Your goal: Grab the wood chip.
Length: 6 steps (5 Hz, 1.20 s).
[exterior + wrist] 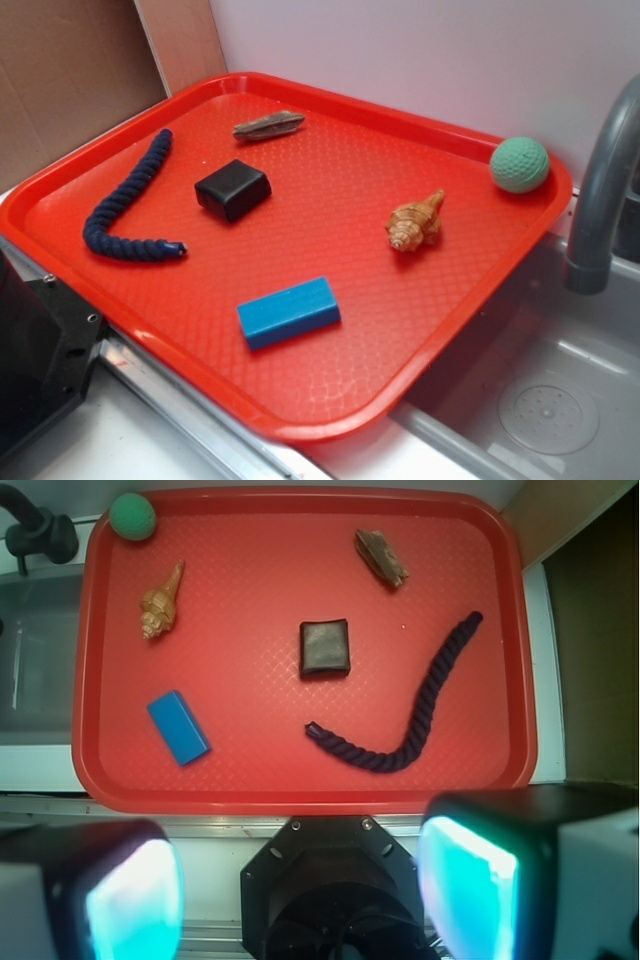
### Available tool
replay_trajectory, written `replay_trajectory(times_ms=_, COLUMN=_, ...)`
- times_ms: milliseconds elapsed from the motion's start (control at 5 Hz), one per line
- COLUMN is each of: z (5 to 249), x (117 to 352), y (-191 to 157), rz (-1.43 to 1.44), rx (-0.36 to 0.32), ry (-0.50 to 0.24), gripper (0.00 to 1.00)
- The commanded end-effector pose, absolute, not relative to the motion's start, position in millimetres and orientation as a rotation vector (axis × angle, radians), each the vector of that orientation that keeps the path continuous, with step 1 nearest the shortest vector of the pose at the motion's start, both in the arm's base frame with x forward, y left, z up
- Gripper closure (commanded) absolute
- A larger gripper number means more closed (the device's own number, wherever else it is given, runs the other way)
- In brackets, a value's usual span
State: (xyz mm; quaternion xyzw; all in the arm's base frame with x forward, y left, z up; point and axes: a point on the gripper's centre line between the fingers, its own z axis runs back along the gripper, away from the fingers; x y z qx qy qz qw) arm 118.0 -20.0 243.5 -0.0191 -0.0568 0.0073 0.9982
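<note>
My gripper (300,880) hangs wide open and empty above the red tray's (300,798) near edge, the wood chip (381,557) lying well ahead by the far edge, long axis slanted, beyond the black box (325,647).

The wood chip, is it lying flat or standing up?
Lying flat. The wood chip rests lengthwise on the red tray near its far edge, apart from the black box. Nothing is touching or holding it.
</note>
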Motion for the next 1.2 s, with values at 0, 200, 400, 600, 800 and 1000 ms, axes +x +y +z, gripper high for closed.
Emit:
replay_trajectory(times_ms=0, z=243.5, x=118.0, y=-20.0, rz=0.015, rx=-0.038, ry=-0.114, gripper=0.0)
replay_trajectory(times_ms=200, z=238.8, x=159.9, y=-7.3, rz=0.047, rx=-0.016, ry=-0.11, gripper=0.0)
replay_trajectory(times_ms=400, z=231.8, x=195.9, y=8.7, rz=0.044, rx=-0.005, ry=-0.08, gripper=0.0)
replay_trajectory(times_ms=600, z=207.2, x=226.5, y=34.6, rz=-0.159, rx=0.004, ry=-0.056, gripper=0.0)
replay_trajectory(times_ms=800, z=180.2, x=231.5, y=47.9, rz=-0.408, rx=-0.053, ry=-0.063, gripper=0.0)
replay_trajectory(times_ms=1000, z=167.3, x=242.8, y=61.8, rz=-0.642, rx=-0.053, ry=0.0, gripper=0.0)
